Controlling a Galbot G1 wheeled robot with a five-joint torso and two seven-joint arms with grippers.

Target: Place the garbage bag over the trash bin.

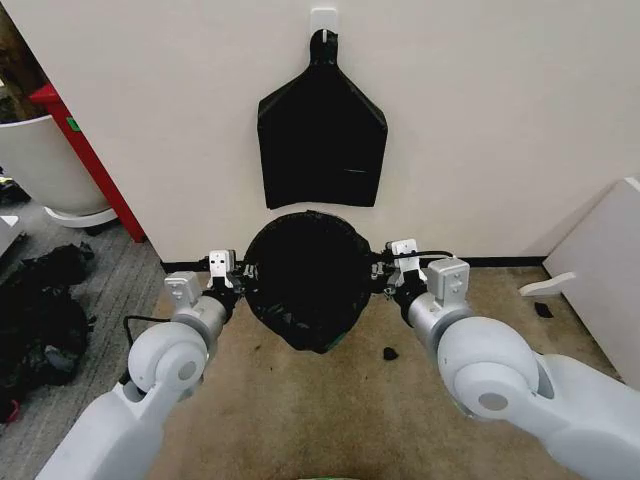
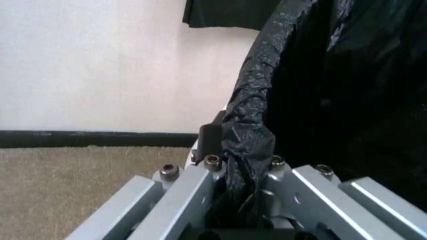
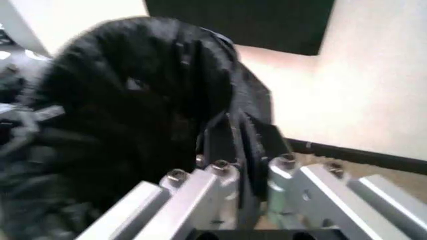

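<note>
Your left tool (image 1: pixel 243 275) and right tool (image 1: pixel 377 270) each pinch the crinkly glossy black plastic garbage bag (image 1: pixel 305 280), stretched open between them at nine and three o'clock.

This looks like an office or lab corner set up for testing: short beige carpet (image 1: pixel 300 400) meets a plain white wall (image 1: pixel 500 110) along a black baseboard (image 1: pixel 500 262), with grey carpet tiles (image 1: pixel 100 290) (and a dark heap of crumpled black plastic (image 1: pixel 40 320)) beside a red upright post (image 1: pixel 85 150).
</note>
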